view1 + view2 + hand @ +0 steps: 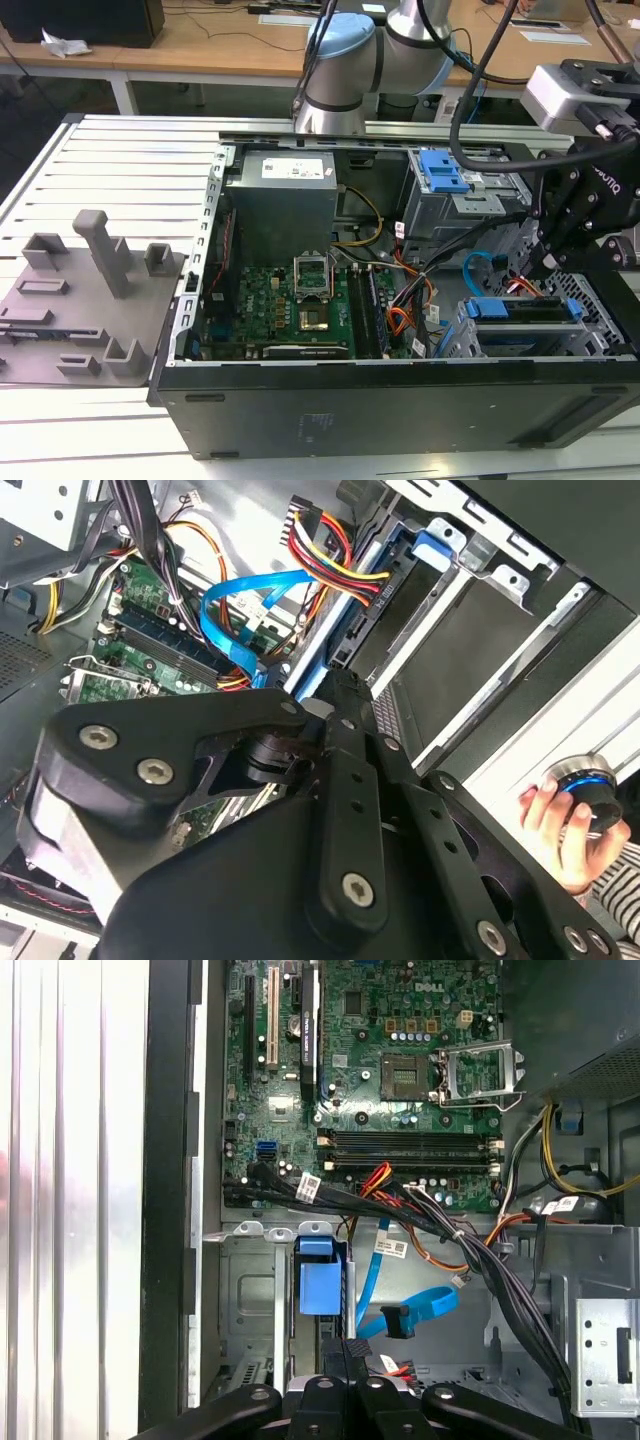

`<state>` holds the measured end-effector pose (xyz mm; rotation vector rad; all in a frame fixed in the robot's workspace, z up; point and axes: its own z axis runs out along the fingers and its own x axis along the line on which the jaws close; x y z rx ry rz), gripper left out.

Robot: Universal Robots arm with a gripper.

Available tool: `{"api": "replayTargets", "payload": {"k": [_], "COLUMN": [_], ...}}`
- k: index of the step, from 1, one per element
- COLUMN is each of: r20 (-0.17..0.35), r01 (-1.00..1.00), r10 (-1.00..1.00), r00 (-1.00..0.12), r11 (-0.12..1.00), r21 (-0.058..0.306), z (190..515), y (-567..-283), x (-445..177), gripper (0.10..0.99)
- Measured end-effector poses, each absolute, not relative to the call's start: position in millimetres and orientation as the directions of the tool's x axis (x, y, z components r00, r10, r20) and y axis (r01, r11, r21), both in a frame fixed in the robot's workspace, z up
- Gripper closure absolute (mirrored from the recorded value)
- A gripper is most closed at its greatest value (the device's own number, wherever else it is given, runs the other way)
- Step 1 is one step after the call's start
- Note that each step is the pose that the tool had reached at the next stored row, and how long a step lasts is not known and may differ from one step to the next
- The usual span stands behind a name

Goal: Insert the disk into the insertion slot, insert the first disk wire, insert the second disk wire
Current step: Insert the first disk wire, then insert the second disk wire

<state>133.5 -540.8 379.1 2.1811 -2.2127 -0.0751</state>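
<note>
The disk [525, 309], framed by its blue carrier [320, 1280], lies in the insertion slot [603, 300], the low grey perforated cage at the case's front corner. My gripper [548, 262] hangs just above the disk's inner end with its fingers [345, 1357] shut; I cannot make out anything between them. In the second wrist view a bundle of yellow, red and black wires [330, 540] ends in a black plug against the disk's edge. A flat blue wire [415, 1310] curls beside my gripper [340, 685], its black plug [398, 1323] hanging loose.
The taller grey cage with blue latches [442, 172] stands behind the slot. The motherboard [290, 300], power supply [282, 200] and black cable bundles [500, 1270] crowd the case. A hand [560, 825] holds a knob outside the case. Grey fixtures [90, 290] sit at the exterior view's left.
</note>
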Motion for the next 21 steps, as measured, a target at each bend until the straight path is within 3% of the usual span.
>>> {"api": "replayTargets", "payload": {"k": [8, 10, 11, 13, 17, 21], "r20": [-0.01, -0.01, -0.01, -0.01, -0.01, -0.01], "r01": [-0.998, -0.998, -0.998, -0.998, -0.998, -0.991], "r10": [-1.0, -1.0, -1.0, -1.0, -1.0, -0.993], "r00": [-0.015, -0.015, -0.015, -0.015, -0.011, 0.121], "r11": [0.014, 0.014, 0.014, 0.014, 0.011, -0.121], "r21": [0.058, 0.058, 0.058, 0.058, 0.058, 0.058], "z": [379.1, 379.1, 379.1, 379.0, 379.0, 379.1], "y": [-540.8, -540.8, -540.8, -540.8, -540.8, -540.8], "x": [133.3, 133.3, 133.3, 133.2, 133.2, 133.2], "gripper": [0.98, 0.851, 0.851, 0.725, 0.725, 0.725]}}
